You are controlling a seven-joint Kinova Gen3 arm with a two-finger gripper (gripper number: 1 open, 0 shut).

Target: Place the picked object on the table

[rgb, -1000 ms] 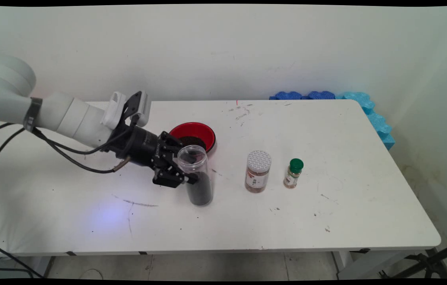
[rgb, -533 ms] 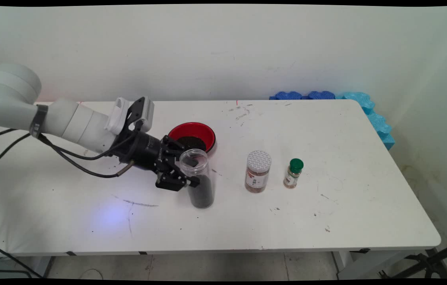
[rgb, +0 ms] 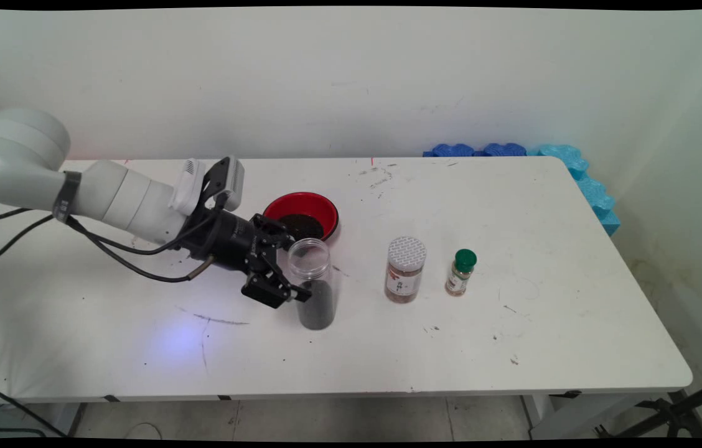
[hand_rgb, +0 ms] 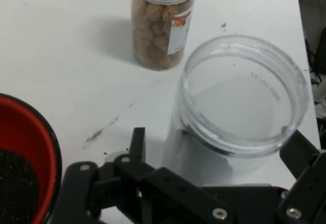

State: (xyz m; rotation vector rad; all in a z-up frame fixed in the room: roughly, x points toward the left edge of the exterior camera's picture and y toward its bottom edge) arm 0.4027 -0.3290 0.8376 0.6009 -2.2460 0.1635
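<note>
The gripper (rgb: 294, 274) comes in low from the left with its fingers spread to either side of the clear open jar (rgb: 313, 283). In the hand view one finger (hand_rgb: 136, 143) stands apart from the jar wall on the left; the other finger (hand_rgb: 300, 147) lies at the jar's right side, and contact there cannot be confirmed. The clear open jar (hand_rgb: 239, 107) stands upright on the white table (rgb: 513, 323), lidless, with dark granules filling its lower half.

Just behind the gripper sits the red bowl (rgb: 310, 208), which holds a dark granular heap. In the hand view the red bowl (hand_rgb: 30, 147) appears at the left edge.

To the right of the open jar, apart from it, stands the lidded jar (rgb: 405, 269) of brown contents, with a patterned white cap and a label. Just beside it to the right is the small green-capped bottle (rgb: 462, 272).

At the far right corner, blue foam pieces (rgb: 525, 150) line the table's edge.
</note>
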